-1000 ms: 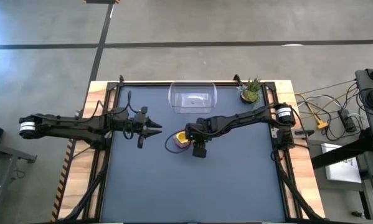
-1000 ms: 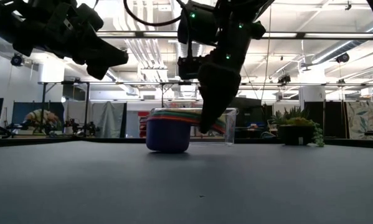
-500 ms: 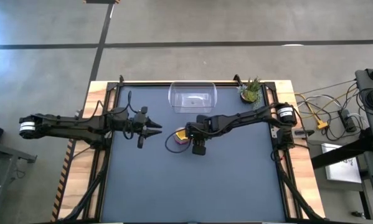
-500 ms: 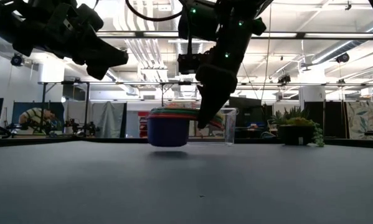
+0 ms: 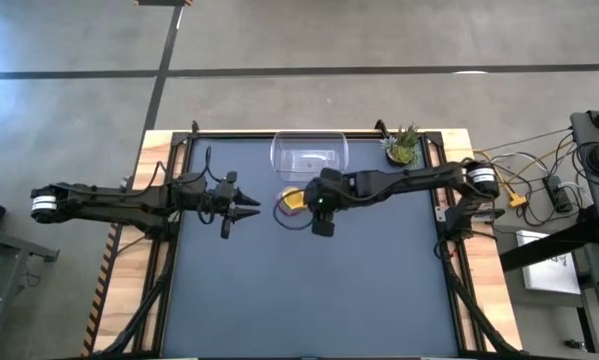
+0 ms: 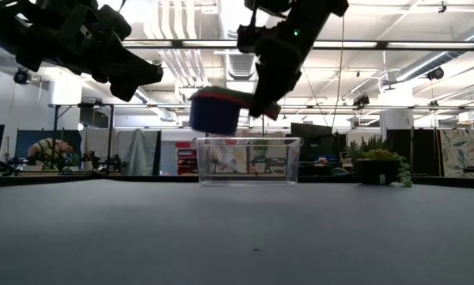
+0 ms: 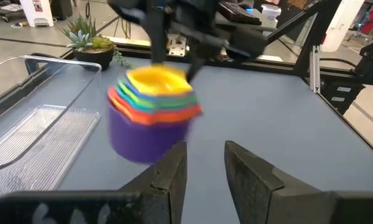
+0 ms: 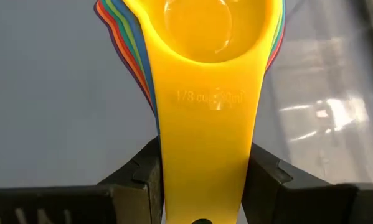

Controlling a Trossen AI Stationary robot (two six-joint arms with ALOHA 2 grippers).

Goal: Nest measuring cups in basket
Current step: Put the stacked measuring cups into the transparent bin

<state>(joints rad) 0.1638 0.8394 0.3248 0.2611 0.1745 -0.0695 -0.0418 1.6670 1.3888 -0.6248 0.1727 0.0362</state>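
Now the right gripper [image 5: 311, 203] clamps the handles of the nested cups [image 6: 214, 112], yellow on top and purple outermost, holding the stack in the air just short of the basket [image 6: 248, 161]. Well apart, the left gripper [image 5: 251, 210] hovers over the table [image 5: 309, 290], fingers slightly parted.

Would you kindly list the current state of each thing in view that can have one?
Measuring cups: nested in one stack, lifted clear of the table, held by their handles.
Basket: upright on the table, no cups inside.
Right gripper: shut on the stack's handles, beside the basket in the high view.
Left gripper: fingers open, holding nothing, hovering left of the stack.
Potted plant: upright at the table's far right corner.
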